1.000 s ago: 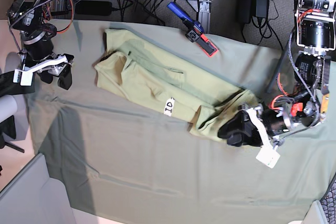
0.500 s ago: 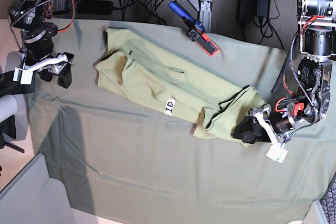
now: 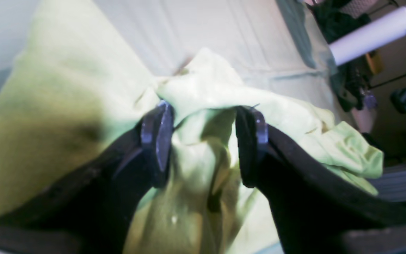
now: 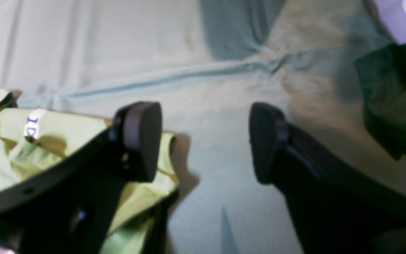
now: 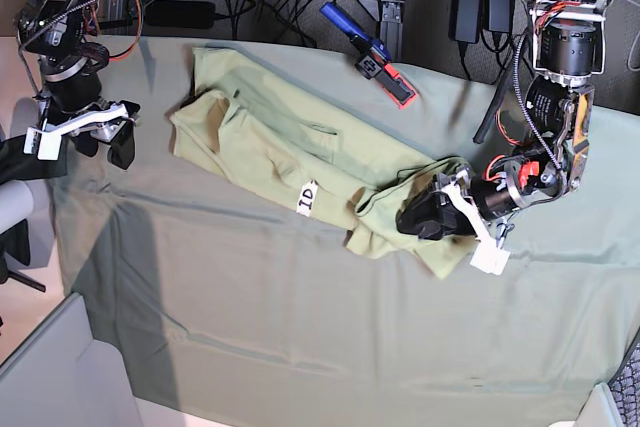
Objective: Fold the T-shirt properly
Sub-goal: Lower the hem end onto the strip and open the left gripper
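The T-shirt (image 5: 300, 152) has slid and bunched since a moment ago, dragged by the left gripper (image 3: 203, 141), whose spread jaws straddle a raised hem fold, so the fold is under way. The right gripper (image 4: 206, 141) hangs released beside the shirt's far edge. Beneath both lies the tablecloth (image 5: 250, 327); beyond the left gripper sits a blue-red tool (image 5: 372, 55).
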### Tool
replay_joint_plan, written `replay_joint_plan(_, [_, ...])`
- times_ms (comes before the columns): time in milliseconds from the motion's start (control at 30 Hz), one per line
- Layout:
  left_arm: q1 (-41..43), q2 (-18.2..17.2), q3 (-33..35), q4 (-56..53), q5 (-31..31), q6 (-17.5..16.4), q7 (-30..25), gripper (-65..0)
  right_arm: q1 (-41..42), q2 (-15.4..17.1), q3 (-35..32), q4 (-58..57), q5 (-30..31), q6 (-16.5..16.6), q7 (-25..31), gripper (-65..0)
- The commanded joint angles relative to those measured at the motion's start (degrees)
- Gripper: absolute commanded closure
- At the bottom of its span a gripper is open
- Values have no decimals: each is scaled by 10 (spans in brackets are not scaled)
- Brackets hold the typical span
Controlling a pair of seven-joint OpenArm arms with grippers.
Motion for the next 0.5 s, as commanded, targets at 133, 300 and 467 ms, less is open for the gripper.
replay_joint_plan(133, [-29,-6,-7,57,-50,-5,47,-322,4,-4,4,9,9,-5,15,-386])
replay_joint_plan(300, [-27,-39,-16,142,-67,-5,81,-321,4,-4,4,9,8,-5,16,-386])
replay_joint_plan(467, [-7,-86,-16,150,-88,-5,87,-321,4,-4,4,9,7,-5,19,-386])
